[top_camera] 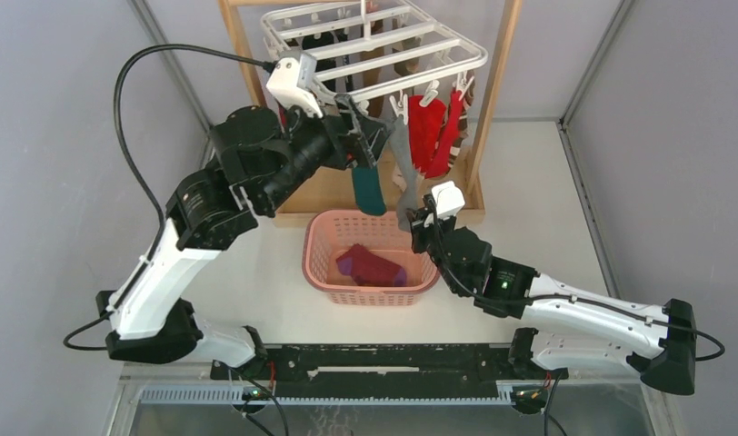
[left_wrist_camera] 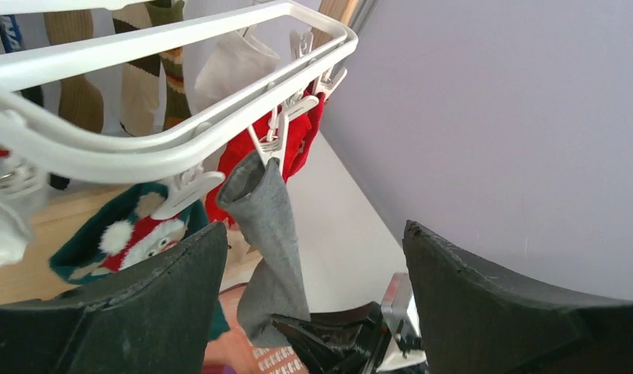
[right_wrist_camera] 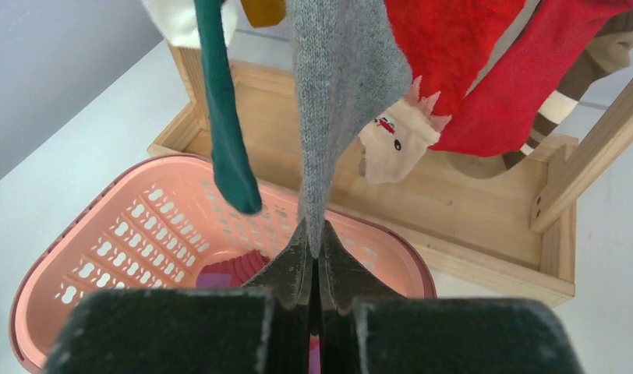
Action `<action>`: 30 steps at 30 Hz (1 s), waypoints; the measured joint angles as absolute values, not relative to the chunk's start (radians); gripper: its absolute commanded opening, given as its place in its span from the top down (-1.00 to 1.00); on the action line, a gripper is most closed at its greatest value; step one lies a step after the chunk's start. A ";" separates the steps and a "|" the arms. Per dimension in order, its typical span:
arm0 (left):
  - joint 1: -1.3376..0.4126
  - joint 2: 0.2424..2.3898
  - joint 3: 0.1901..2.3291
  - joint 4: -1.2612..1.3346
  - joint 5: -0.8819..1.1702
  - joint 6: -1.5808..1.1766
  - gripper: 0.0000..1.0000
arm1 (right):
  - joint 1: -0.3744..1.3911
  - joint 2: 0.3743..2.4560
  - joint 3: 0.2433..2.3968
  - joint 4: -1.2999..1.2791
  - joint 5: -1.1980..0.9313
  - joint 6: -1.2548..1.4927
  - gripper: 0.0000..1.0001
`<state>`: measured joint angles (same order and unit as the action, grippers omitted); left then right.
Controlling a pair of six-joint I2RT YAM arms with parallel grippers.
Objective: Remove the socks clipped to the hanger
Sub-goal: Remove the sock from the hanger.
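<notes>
Tabletop [top_camera: 547, 227]: right end effector [right_wrist_camera: 313, 245] clamps grey sock's [right_wrist_camera: 337, 93] hidden tip; left end effector [left_wrist_camera: 313, 230] apart.

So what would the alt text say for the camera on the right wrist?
The right gripper is shut on the bottom tip of a hanging grey sock. A pink basket sits below; a teal sock and red socks hang alongside.

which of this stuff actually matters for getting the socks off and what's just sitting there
Job:
hanger
grey sock, pinched in the shut right claw
teal sock and red socks, hanging from the hanger
left claw, open by the hanger
basket, socks lying in it

Just there:
wooden rack
black rail at the arms' bases
</notes>
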<state>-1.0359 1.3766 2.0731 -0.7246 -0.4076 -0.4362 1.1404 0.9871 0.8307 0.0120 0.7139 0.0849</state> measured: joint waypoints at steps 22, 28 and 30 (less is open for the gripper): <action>-1.042 1.590 2.215 -0.787 -0.471 -0.417 -0.60 | 1.190 0.987 0.833 0.018 0.789 0.057 1.00; -1.041 1.598 2.215 -0.734 -0.492 -0.391 -0.52 | 1.194 0.987 0.833 0.018 0.794 0.057 1.00; -1.033 1.610 2.215 -0.721 -0.489 -0.390 -0.48 | 1.194 0.987 0.833 0.018 0.796 0.057 1.00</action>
<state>-1.0332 1.6096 2.2147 -0.7208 -0.4889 -0.3904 1.1938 0.9871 0.8333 0.0181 0.7956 0.0570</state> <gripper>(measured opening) 0.765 0.036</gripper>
